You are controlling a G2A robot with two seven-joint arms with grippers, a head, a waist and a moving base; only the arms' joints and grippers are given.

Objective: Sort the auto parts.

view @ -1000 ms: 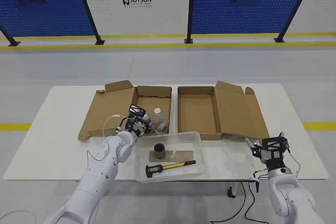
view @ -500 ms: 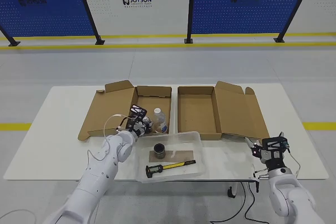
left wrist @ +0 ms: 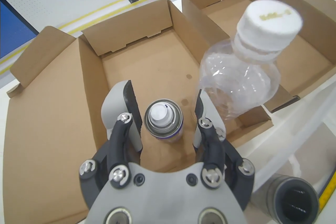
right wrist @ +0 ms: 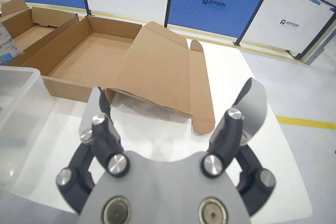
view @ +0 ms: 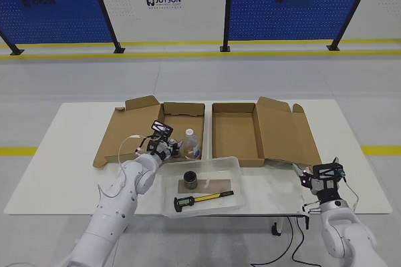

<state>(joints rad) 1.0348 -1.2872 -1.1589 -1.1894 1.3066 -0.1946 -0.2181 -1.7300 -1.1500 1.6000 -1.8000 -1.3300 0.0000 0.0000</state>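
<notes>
While the clear plastic bin [view: 235,162] at the near edge of the white counter [view: 67,167] holds a black cylindrical part [view: 190,179] and a black-and-yellow handled tool [view: 202,199], we judge the sorting unfinished. To the bin's right, our right gripper [right wrist: 173,91] hangs spread wide and empty, apparently parked clear of the work. Just beyond the bin, our left gripper [left wrist: 163,91] sits inside the left brown cardboard box [left wrist: 65,104]. Its jaws are parted on either side of a small upright metal spray can [left wrist: 164,122], with a gap on both sides. The can stands beside a clear plastic bottle with a white cap [left wrist: 236,78], so we take this box to be for containers. Farther right, the second cardboard box [view: 235,133] lies open, presumably for another kind.
</notes>
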